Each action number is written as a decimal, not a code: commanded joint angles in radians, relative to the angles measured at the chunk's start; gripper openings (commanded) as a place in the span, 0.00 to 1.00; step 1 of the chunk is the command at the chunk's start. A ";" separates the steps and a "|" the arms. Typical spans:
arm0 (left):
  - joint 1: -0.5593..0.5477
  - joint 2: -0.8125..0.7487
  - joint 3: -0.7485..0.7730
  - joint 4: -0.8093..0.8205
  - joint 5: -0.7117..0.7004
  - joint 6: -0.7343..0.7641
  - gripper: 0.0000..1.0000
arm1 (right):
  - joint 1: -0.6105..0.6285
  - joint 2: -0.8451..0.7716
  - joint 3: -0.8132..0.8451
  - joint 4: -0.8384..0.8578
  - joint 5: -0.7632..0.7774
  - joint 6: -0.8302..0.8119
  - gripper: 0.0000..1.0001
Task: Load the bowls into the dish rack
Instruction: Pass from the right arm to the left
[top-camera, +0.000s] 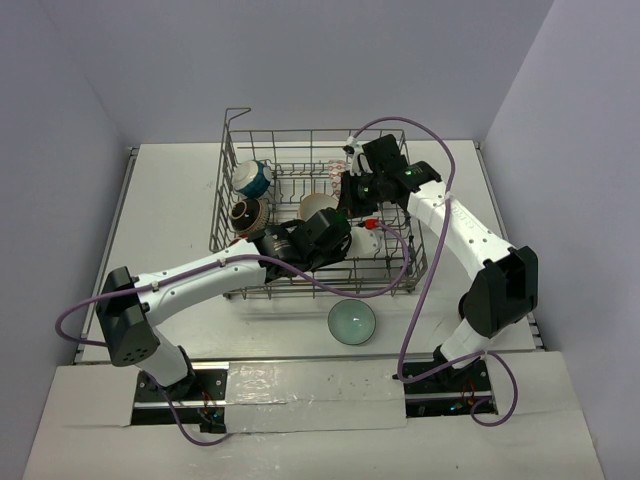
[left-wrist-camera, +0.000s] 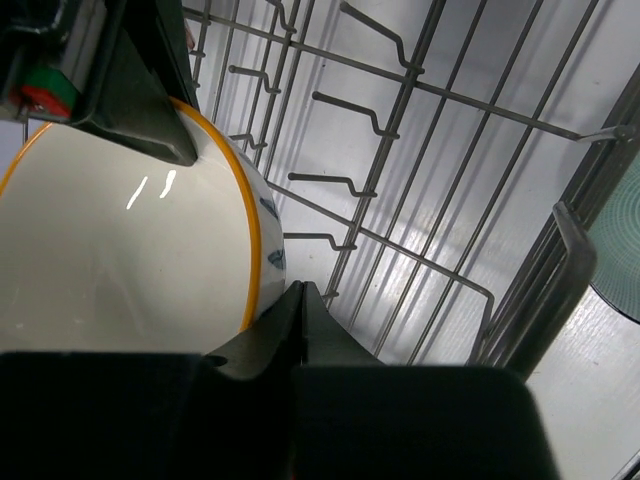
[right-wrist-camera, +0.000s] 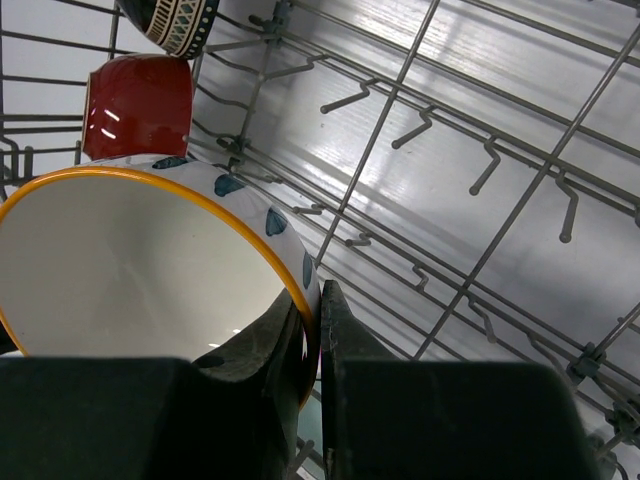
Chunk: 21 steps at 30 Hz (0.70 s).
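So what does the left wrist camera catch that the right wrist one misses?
Only left wrist: the pale green bowl outside the dish rack. Only right wrist: a red bowl and a dark patterned bowl. Both: the orange-rimmed bowl and the dish rack's tines.

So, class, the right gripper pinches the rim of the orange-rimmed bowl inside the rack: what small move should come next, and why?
Probably open the right gripper. Only it clamps the bowl inside the rack; it must let go before the bowl can sit there on its own.
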 joint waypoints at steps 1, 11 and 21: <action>0.022 -0.014 0.029 0.092 -0.034 0.021 0.04 | 0.022 -0.061 0.001 -0.023 -0.084 -0.015 0.00; 0.029 -0.011 0.037 0.094 -0.064 0.012 0.00 | 0.022 -0.050 0.015 -0.034 -0.068 -0.020 0.04; 0.039 -0.005 0.029 0.095 -0.059 -0.008 0.00 | 0.022 -0.027 0.056 -0.066 -0.013 -0.028 0.18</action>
